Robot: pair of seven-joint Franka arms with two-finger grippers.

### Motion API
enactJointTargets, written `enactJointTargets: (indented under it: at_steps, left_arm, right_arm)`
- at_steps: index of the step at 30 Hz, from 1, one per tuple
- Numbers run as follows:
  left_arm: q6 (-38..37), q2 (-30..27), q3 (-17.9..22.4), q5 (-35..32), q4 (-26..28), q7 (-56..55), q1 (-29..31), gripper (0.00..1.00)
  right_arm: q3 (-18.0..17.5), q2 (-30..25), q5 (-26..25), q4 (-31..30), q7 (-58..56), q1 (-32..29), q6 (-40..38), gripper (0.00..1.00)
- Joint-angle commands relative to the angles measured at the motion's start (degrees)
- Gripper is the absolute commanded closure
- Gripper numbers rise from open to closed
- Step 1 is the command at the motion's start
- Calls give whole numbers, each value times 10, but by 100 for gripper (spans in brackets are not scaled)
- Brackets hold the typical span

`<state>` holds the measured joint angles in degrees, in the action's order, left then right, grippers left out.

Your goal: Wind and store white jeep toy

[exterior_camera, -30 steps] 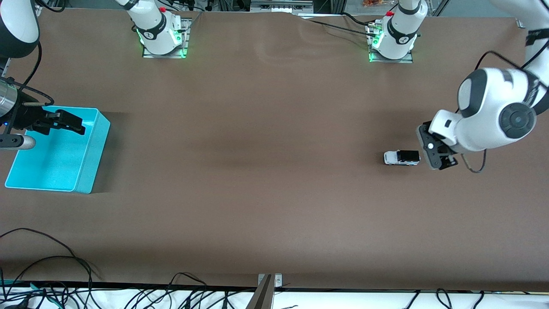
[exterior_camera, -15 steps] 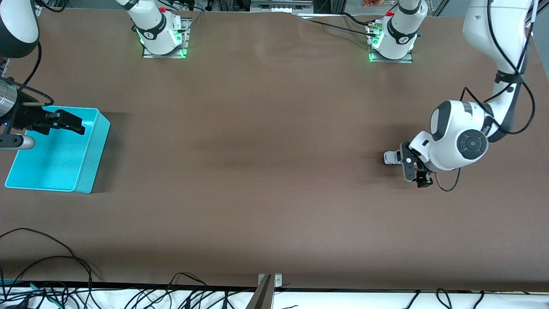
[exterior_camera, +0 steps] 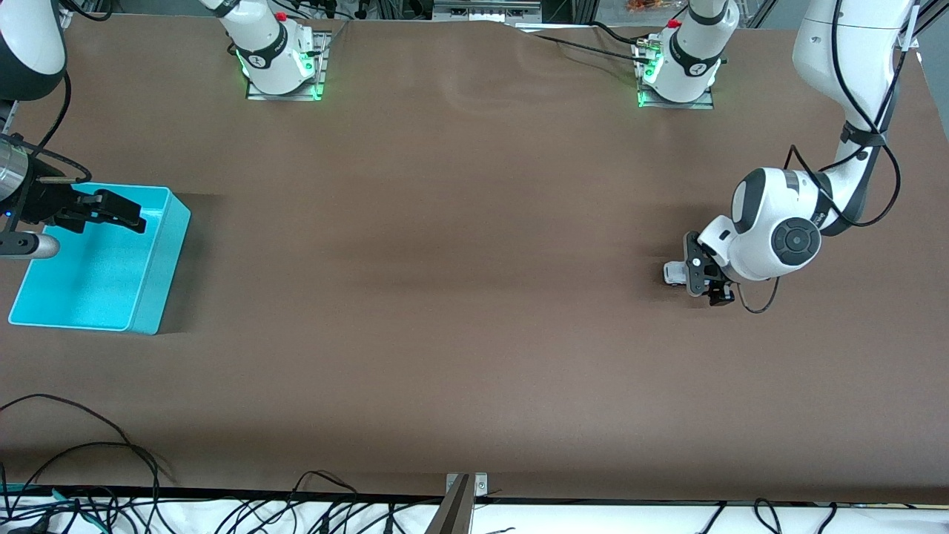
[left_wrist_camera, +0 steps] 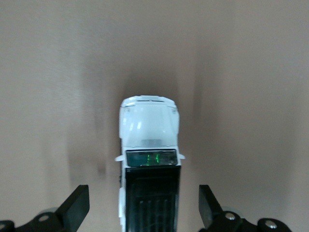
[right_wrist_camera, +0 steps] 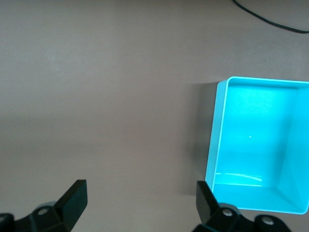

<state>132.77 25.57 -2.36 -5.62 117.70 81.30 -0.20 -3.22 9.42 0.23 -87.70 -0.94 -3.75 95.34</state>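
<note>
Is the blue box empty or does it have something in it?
Empty. The right wrist view shows only the bare turquoise floor inside the blue box; the white jeep toy sits on the table.

A matt brown bench with a smooth, cloth-like covering carries a white jeep toy of glossy moulded plastic, its roof a ribbed black panel and its windscreen a dark shiny strip catching a green glint. The left claw shows matt black plastic fingers on either side of the toy, beneath a glossy white-and-dark-grey arm casing. At the right arm's end of the bench stands a turquoise bin, smooth plastic with a soft sheen on its inner walls. The right claw over the bench beside it has the same matt black fingers.
</note>
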Motion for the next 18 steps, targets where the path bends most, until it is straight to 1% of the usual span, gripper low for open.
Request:
enactJointTargets:
  at_steps: [1,4,7,8,9,10,12,13,18]
  left_arm:
    - [9,-25,-1,-12,34,9,5,0]
    - [20,-25,-1,-12,38,9,5,0]
    - [42,-25,-2,-12,55,9,5,0]
    - [48,-25,-2,-12,59,9,4,1]
    - [53,-25,-2,-12,63,10,4,6]
    - [59,-25,-2,-12,67,10,4,15]
    - [67,-25,-2,-13,67,21,4,42]
    - [67,-25,-2,-12,67,32,4,51]
    - [69,-25,-2,-12,61,62,4,82]
  right_arm:
    - [1,-2,13,2,-10,-3,-4,0]
    - [1,-2,13,2,-11,-3,-4,0]
    - [1,-2,13,2,-10,-3,-4,0]
    - [1,-2,13,2,-10,-3,-4,0]
    - [1,-2,13,2,-10,-3,-4,0]
    - [1,-2,13,2,-10,-3,-4,0]
    - [1,-2,13,2,-10,-3,-4,0]
    - [1,-2,13,2,-10,-3,-4,0]
    - [1,-2,13,2,-10,-3,-4,0]
